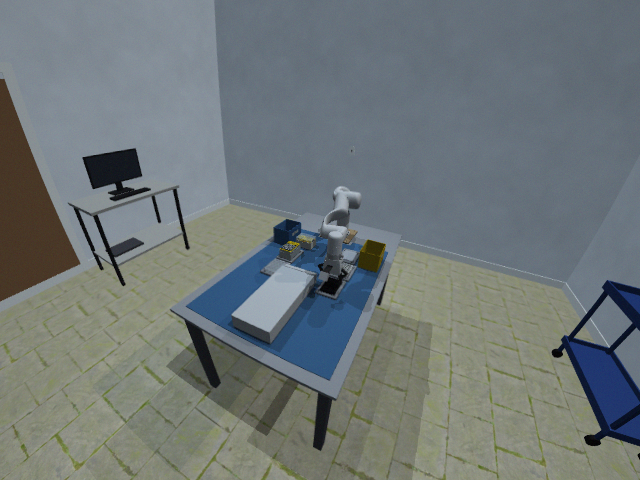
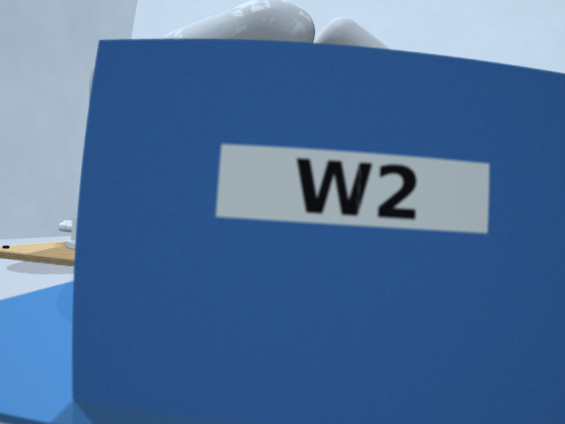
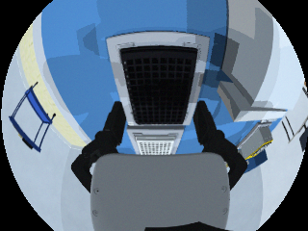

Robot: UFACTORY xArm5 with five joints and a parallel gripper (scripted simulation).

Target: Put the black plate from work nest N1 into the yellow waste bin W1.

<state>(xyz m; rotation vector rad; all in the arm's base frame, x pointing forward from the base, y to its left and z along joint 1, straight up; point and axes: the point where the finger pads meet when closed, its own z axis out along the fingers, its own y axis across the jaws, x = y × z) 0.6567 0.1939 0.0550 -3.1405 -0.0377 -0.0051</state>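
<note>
Wrist view: fingers wide, empty, flanking black plate (image 3: 160,85), not yet gripped. Lift and drop into yellow bin W1 (image 1: 372,255) remain.

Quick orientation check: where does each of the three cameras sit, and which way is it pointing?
Top: high in the room, looking down at the bench; the whole arm shows.
Exterior: bench level, right against the blue bin W2; only arm links show above it.
Wrist: on the open gripper, looking down at the black plate.
Top and wrist views share the plate.
</note>
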